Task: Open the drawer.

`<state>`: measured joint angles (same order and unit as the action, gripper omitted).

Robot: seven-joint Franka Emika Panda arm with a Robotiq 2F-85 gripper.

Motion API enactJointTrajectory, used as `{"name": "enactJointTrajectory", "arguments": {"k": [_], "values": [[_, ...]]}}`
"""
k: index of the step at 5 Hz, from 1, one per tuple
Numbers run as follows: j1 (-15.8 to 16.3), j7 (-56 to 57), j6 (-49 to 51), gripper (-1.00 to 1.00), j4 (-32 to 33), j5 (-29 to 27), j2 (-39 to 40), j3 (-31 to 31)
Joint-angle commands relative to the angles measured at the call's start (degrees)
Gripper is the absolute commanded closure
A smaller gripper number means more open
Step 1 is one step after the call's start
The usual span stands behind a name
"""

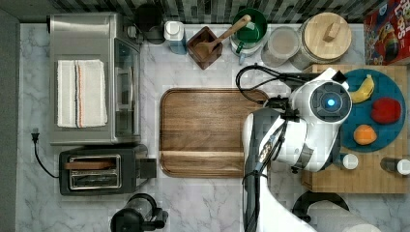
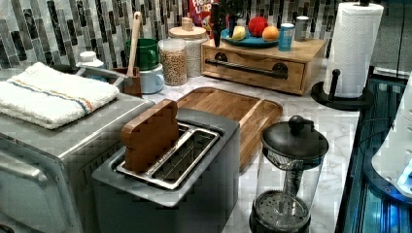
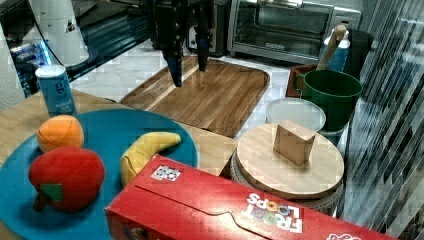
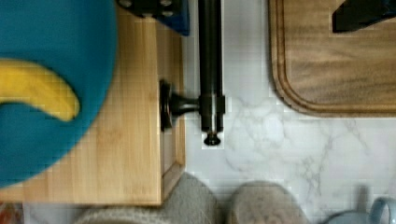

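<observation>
The drawer point(image 2: 248, 80) is the front of a low bamboo box on the counter, with a long black bar handle point(image 2: 245, 67), and it looks shut flush with the box. My gripper point(image 3: 189, 65) is open, its two dark fingers pointing down. In the wrist view the handle point(image 4: 210, 56) runs between the spread fingers of the gripper point(image 4: 257, 11), with one finger over the drawer's point(image 4: 169, 60) top edge and the other over the cutting board. In the left view the gripper point(image 2: 223, 29) hangs above the handle's left end, not touching it. The arm point(image 1: 319, 121) hides the gripper in the top view.
A blue plate point(image 1: 387, 84) of toy fruit, a can and shakers sit on the bamboo box point(image 1: 358, 179). A walnut cutting board point(image 1: 208, 130) lies in front of the drawer. Canisters point(image 2: 174, 60), a mug, a paper towel roll point(image 2: 352, 48), a French press point(image 2: 289, 174) and a toaster stand around.
</observation>
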<state>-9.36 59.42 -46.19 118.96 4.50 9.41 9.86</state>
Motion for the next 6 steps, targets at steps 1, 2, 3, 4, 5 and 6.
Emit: {"name": "enactJointTrajectory", "arguments": {"k": [1,2,3,4,5,6], "values": [[-1.98,6.65,-7.71,-1.0,5.9,-1.24,3.12,0.38],[-2.22,6.93,-9.64,-1.0,7.19,-2.29,4.25,0.41],[-1.49,4.92,-12.38,-1.0,9.36,-1.18,4.86,0.78],[-0.31,0.93,-15.03,-1.0,11.81,1.34,4.26,1.88],[-0.31,0.32,-15.12,-1.0,11.91,3.21,3.57,2.77],[-0.5,1.67,-12.56,-1.0,9.39,2.66,4.93,2.49]]}}
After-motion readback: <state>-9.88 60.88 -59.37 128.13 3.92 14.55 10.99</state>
